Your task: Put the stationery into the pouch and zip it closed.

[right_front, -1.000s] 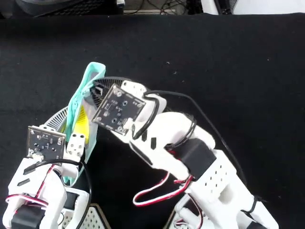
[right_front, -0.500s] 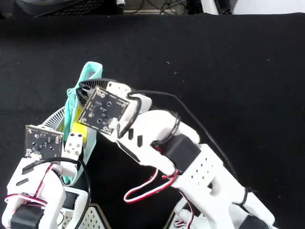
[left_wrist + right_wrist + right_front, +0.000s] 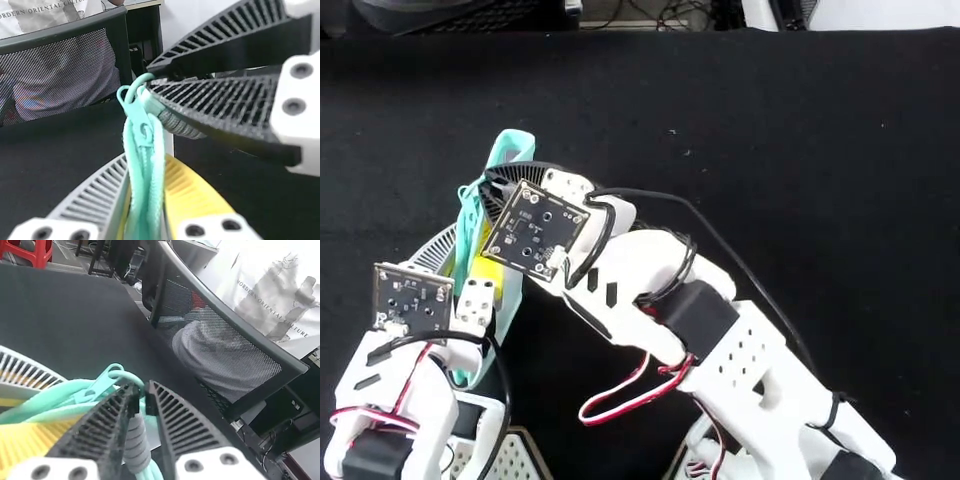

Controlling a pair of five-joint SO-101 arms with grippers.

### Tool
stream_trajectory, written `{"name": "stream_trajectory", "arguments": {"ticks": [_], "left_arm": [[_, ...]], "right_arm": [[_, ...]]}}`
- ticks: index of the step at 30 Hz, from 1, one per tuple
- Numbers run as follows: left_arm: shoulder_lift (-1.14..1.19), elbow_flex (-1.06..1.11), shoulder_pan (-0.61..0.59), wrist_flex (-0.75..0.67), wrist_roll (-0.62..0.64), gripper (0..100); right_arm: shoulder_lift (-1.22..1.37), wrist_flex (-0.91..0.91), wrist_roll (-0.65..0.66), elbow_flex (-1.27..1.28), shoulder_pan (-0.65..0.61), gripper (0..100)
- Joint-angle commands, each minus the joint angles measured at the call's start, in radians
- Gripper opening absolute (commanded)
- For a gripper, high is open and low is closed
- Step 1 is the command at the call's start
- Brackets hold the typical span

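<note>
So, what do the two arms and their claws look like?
Both the left arm and the right arm are white, with black motor blocks, black cables and red-and-white wires. Each wrist carries a dark square circuit board. The right claw has black ribbed fingers; the left claw has one grey, one yellow.

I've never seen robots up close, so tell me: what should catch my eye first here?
A mint-green pouch is held on edge at the left of the black table, pinched between two white arms. The left end effector clamps its near end, while the right end effector nips the far end by the zipper pull.
</note>
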Motion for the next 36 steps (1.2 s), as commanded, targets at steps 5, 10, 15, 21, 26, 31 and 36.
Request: {"name": "stream_trajectory", "arguments": {"ticks": [5, 10, 15, 21, 26, 31, 36], "left_arm": [[-0.005, -0.016, 0.005, 0.032, -0.009, 3], [-0.005, -0.008, 0.007, 0.052, -0.106, 3], [-0.005, -0.016, 0.056, 0.118, -0.201, 3], [-0.005, -0.016, 0.156, 0.149, -0.215, 3], [-0.005, -0.016, 0.154, 0.149, -0.215, 3], [-0.005, -0.008, 0.154, 0.144, -0.215, 3], [-0.005, -0.008, 0.154, 0.144, -0.215, 3]], "right_arm": [[0.015, 0.018, -0.009, -0.004, -0.012, 11.3], [-0.010, 0.083, -0.002, -0.004, -0.014, 10.9], [-0.134, 0.189, 0.000, 0.002, -0.014, 10.9], [-0.223, 0.264, -0.006, 0.007, -0.012, 10.7], [-0.223, 0.253, 0.000, 0.051, -0.008, 9.6], [-0.231, 0.213, 0.000, 0.088, -0.006, 1.3], [-0.240, 0.207, -0.009, 0.085, 0.040, 1.2]]}}
